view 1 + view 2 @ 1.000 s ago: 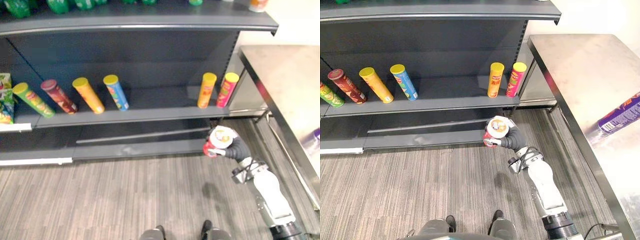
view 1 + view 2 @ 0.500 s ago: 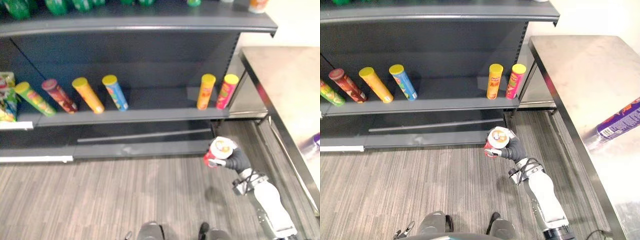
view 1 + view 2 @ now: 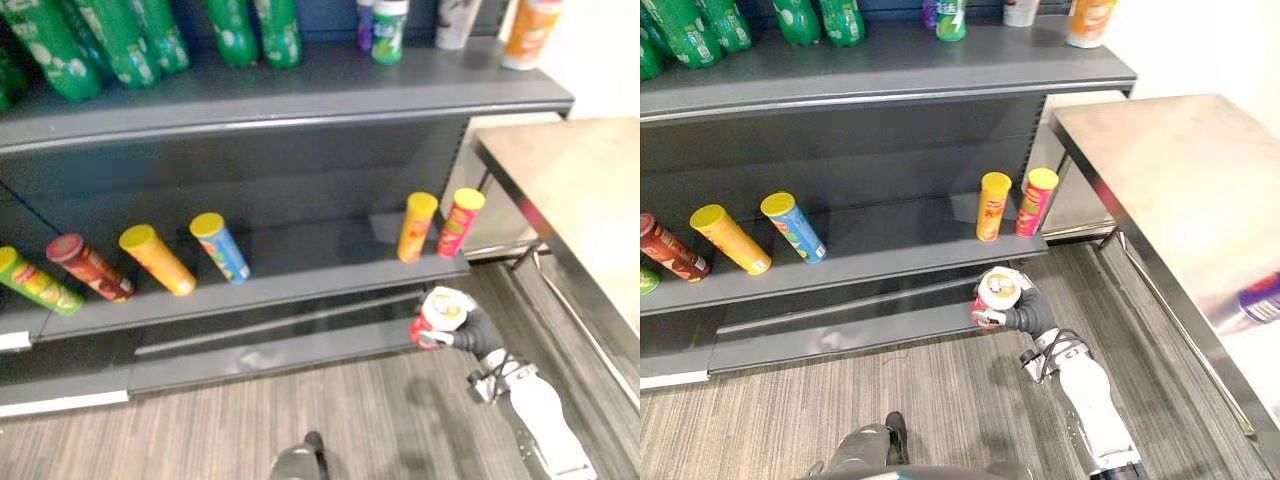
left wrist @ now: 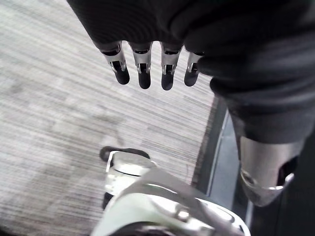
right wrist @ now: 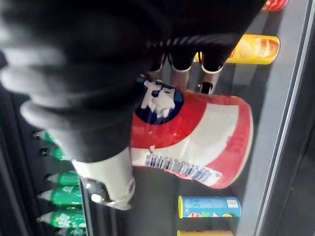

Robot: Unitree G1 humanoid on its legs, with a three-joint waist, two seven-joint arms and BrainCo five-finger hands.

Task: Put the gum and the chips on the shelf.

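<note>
My right hand (image 3: 472, 331) is shut on a red and white gum bottle (image 3: 438, 316) with a white lid, low in front of the dark shelf unit's right end. In the right wrist view the fingers (image 5: 182, 61) and thumb curl round the bottle (image 5: 202, 142). The bottle hangs just below and in front of the middle shelf (image 3: 300, 258), under a yellow can (image 3: 415, 227) and a pink one (image 3: 459, 222) standing there. My left hand (image 4: 143, 73) hangs with straight fingers over the striped floor, holding nothing.
Several more chips cans (image 3: 220, 247) lean along the middle shelf to the left. Green bottles (image 3: 120, 40) and small containers (image 3: 388, 17) stand on the top shelf. A steel table (image 3: 1160, 170) stands at the right, with a purple can (image 3: 1265, 298) on it.
The camera has tilted up, so the top shelf and its bottles now show. My right hand with the gum bottle stands a little nearer the middle shelf's edge.
</note>
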